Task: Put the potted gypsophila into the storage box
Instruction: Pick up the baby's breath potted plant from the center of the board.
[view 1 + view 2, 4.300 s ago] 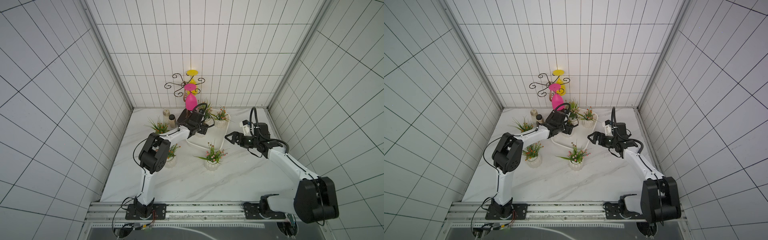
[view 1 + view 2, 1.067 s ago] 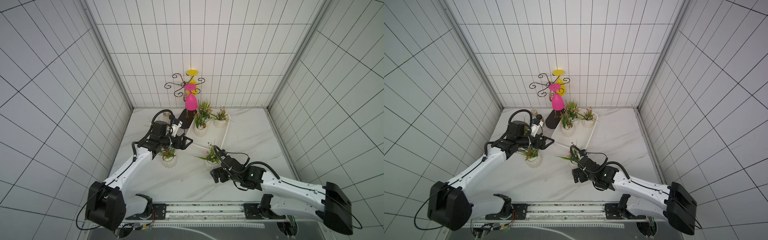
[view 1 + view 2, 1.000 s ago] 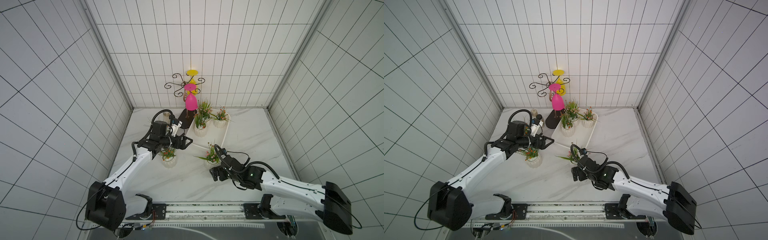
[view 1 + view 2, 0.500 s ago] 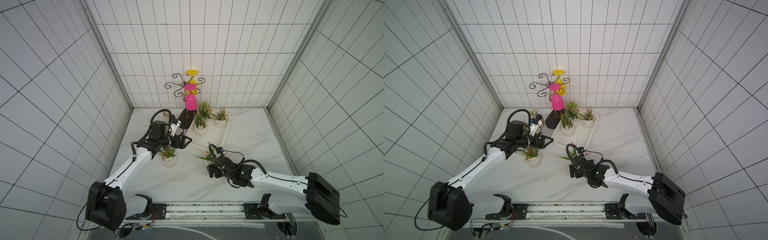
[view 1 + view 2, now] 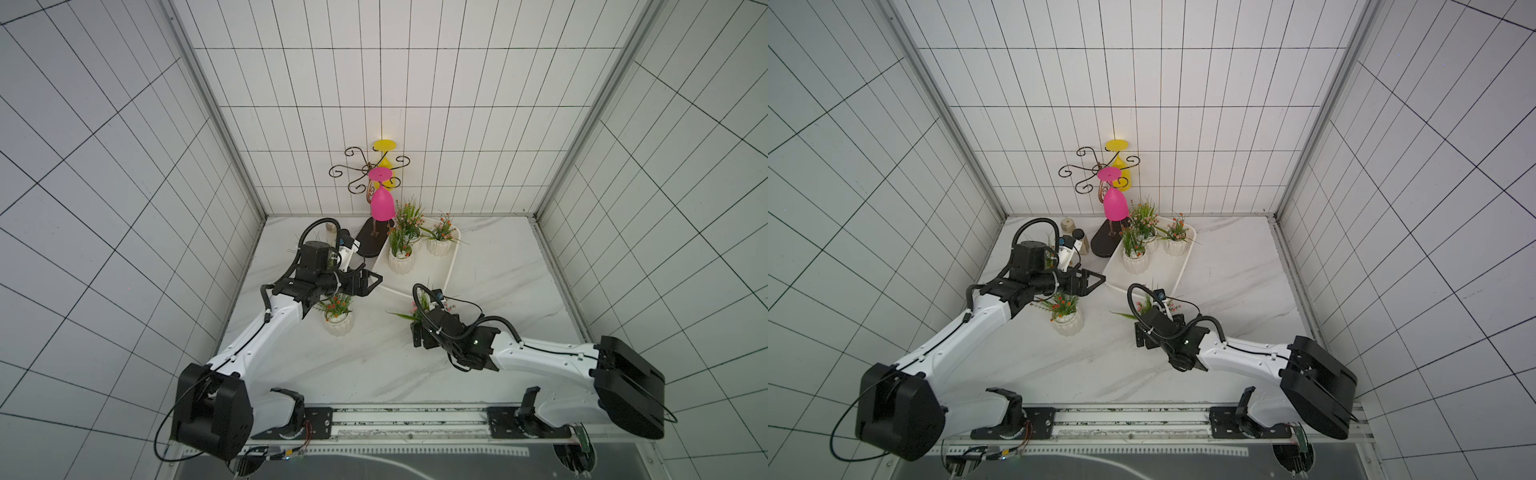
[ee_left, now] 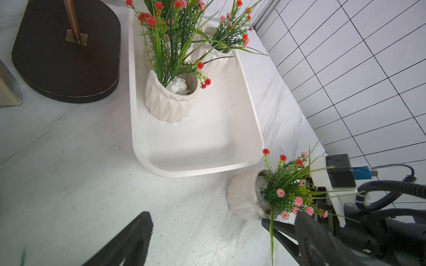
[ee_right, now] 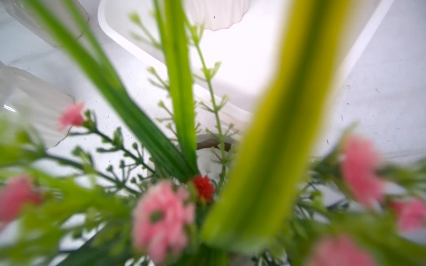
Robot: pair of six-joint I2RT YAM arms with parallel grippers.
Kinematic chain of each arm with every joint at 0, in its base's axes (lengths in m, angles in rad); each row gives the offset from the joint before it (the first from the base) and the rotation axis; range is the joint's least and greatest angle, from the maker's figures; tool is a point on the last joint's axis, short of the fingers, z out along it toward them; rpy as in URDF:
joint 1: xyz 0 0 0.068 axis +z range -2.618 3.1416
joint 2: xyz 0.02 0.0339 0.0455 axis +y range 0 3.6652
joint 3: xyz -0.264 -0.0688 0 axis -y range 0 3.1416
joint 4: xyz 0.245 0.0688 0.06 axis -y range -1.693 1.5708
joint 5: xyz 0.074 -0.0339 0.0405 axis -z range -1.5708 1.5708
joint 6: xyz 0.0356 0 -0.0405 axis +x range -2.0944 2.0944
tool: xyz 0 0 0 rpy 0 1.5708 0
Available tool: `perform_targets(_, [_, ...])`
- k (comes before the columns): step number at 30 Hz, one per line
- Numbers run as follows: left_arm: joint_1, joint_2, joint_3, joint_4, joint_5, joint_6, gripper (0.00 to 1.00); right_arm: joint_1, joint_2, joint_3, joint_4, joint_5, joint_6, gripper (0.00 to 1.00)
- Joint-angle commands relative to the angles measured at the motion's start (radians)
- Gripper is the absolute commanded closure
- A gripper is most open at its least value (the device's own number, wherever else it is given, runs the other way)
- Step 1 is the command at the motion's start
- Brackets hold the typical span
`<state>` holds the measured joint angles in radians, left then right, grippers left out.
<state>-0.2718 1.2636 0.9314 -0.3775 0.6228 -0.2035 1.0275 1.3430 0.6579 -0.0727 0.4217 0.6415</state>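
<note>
Worrying the right jaws, wide open and empty right at the potted gypsophila (image 6: 242, 198) on the bench (image 6: 69, 184) just near of the storage box (image 6: 202, 169), will pinch only leaves and tip it, left jaws also open and empty further left

Worktop (image 5: 374, 365): white, marbled.
Far: storage box (image 6: 196, 138); dark stand base (image 5: 371, 244) just left of it.
Nearer: orange-flowered pot (image 5: 338, 326), pink-flowered pot (image 6: 242, 195).

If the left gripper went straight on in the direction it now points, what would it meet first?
Most likely the near rim of the storage box: the open left gripper points toward it. The pot with pink flowers stands to one side of that line. Height is unclear, though.
</note>
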Motion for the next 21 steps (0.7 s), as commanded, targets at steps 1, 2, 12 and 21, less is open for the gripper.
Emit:
perform_targets(1, [0.008,0.006,-0.008,0.024,0.013,-0.001,0.04,-0.005,0.013,0.089,0.042,0.04,-0.01,0.01])
perform_targets(2, [0.007,0.006,-0.007,0.025,0.014,-0.001,0.05,-0.008,0.016,0.088,0.046,0.04,-0.012,0.01])
perform_targets(12, [0.012,0.01,-0.009,0.029,0.015,-0.005,0.05,-0.043,0.029,0.074,0.075,0.018,-0.023,0.01])
perform_targets(21, [0.016,0.013,-0.011,0.029,0.017,-0.005,0.05,-0.058,0.054,0.071,0.094,-0.011,-0.032,0.01])
